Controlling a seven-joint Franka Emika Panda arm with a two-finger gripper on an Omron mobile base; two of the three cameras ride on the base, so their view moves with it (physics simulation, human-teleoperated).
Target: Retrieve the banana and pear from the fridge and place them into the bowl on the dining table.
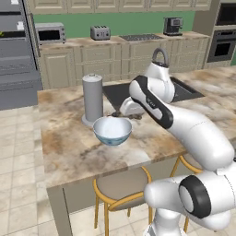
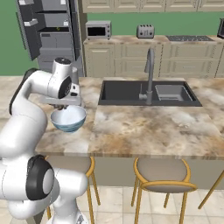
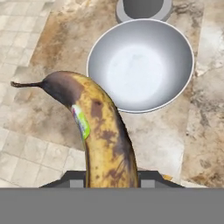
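My gripper (image 3: 112, 178) is shut on the banana (image 3: 103, 135), a yellow fruit mottled brown with a dark tip and a green sticker. It hangs over the dining table (image 1: 69, 143), just beside the near rim of the pale blue-white bowl (image 3: 175, 78), not over it. The bowl (image 1: 112, 133) is empty and stands near the table's front edge. In the left base view the gripper (image 1: 123, 113) hovers higher than the bowl, off its near right side. The open fridge (image 2: 48, 30) stands far back. A yellowish speck (image 2: 56, 29) on one of its shelves may be the pear; it is too small to tell.
A tall steel canister (image 1: 92, 99) stands right behind the bowl. A dark sink (image 2: 148, 92) with a faucet (image 2: 150, 74) is set into the table to the right. Stools (image 2: 164, 179) stand under the front edge. The beige counter (image 1: 120, 40) carries appliances.
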